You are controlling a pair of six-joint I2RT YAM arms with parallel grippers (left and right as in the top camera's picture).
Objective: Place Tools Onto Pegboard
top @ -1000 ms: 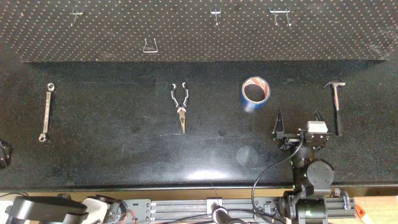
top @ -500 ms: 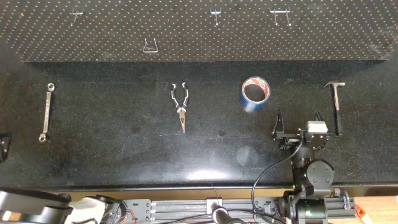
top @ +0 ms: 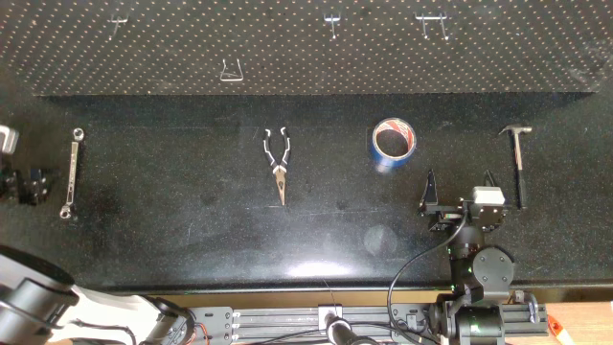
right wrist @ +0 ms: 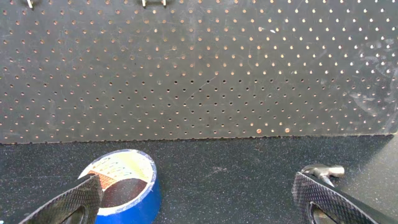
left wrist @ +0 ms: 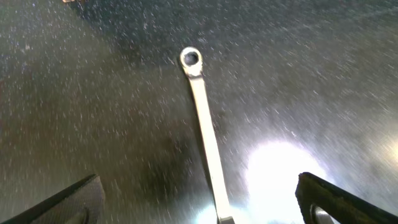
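Note:
A silver wrench lies at the table's left, a little right of my left gripper. In the left wrist view the wrench runs lengthwise below the open left gripper, between its spread fingers and untouched. Pliers lie mid-table, a blue tape roll right of them, and a hammer at the far right. My right gripper stands open between tape and hammer, holding nothing. From the open right gripper I see the tape, the hammer head and the pegboard.
The pegboard spans the back, with metal hooks at the left, centre and right. The black tabletop has open room in front of the tools.
My left gripper has moved from the bottom-left edge up the left side to beside the wrench. The right arm and all the tools have stayed put.

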